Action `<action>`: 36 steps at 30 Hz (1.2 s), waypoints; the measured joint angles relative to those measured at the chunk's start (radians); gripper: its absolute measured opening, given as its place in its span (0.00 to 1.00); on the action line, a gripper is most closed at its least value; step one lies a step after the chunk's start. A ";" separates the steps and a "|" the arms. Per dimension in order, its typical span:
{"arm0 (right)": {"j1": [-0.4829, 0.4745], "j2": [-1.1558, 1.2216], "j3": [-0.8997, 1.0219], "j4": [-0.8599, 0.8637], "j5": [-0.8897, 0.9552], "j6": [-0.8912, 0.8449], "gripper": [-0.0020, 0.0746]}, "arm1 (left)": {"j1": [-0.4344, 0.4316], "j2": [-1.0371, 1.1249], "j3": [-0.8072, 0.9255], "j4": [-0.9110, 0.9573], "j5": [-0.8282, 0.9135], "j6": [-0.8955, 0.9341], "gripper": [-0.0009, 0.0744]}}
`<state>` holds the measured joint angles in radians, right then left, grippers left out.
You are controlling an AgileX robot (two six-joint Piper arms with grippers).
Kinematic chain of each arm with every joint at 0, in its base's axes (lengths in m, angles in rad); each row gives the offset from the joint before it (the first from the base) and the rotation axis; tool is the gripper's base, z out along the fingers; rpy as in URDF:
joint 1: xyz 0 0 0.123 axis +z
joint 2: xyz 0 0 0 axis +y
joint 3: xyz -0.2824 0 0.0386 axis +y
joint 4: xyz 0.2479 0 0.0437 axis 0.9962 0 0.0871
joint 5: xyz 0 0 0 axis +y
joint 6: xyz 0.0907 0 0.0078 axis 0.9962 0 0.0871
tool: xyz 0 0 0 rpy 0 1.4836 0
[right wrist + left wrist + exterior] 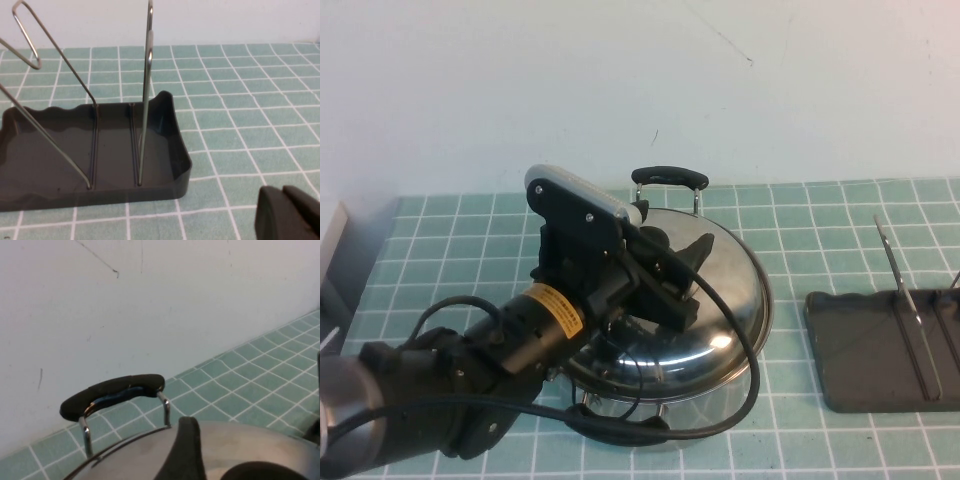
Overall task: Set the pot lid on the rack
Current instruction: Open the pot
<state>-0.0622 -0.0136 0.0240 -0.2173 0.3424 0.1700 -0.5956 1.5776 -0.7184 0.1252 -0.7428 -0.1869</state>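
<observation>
The shiny steel pot lid [720, 330] sits on the pot at the table's middle. My left gripper [672, 280] is down over the lid's centre, open, one finger on each side of the black knob [260, 472]. The fingers [186, 450] stand apart from the knob, and the lid's dome [235, 440] shows between them. The dark grey rack [860, 350] with its upright wires stands at the right edge. My right gripper [287, 215] is shut and empty, low over the tiles beside the rack [165, 180]. It is out of the high view.
The pot's far black handle [668, 177] sticks up behind the lid, also in the left wrist view [112, 392]. The white wall runs close behind. The rack's wire dividers [145, 90] stand tall. Green tiled table [820, 230] lies between pot and rack.
</observation>
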 joint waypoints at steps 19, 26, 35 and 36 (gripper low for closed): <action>0.000 0.000 0.000 0.000 0.000 0.000 0.02 | -0.003 0.041 -0.002 -0.109 -0.012 0.067 0.42; 0.000 0.000 0.000 0.000 0.000 0.000 0.02 | -0.004 0.037 0.008 -0.111 -0.037 0.060 0.42; 0.000 0.000 0.002 0.401 -0.006 0.165 0.02 | -0.004 -0.207 0.024 -0.104 -0.137 -0.239 0.42; 0.000 0.000 0.002 0.452 -0.009 0.180 0.02 | -0.004 -0.240 0.024 -0.096 -0.128 -0.309 0.42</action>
<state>-0.0622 -0.0136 0.0258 0.2347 0.3337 0.3505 -0.5991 1.3373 -0.6949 0.0290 -0.8708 -0.4961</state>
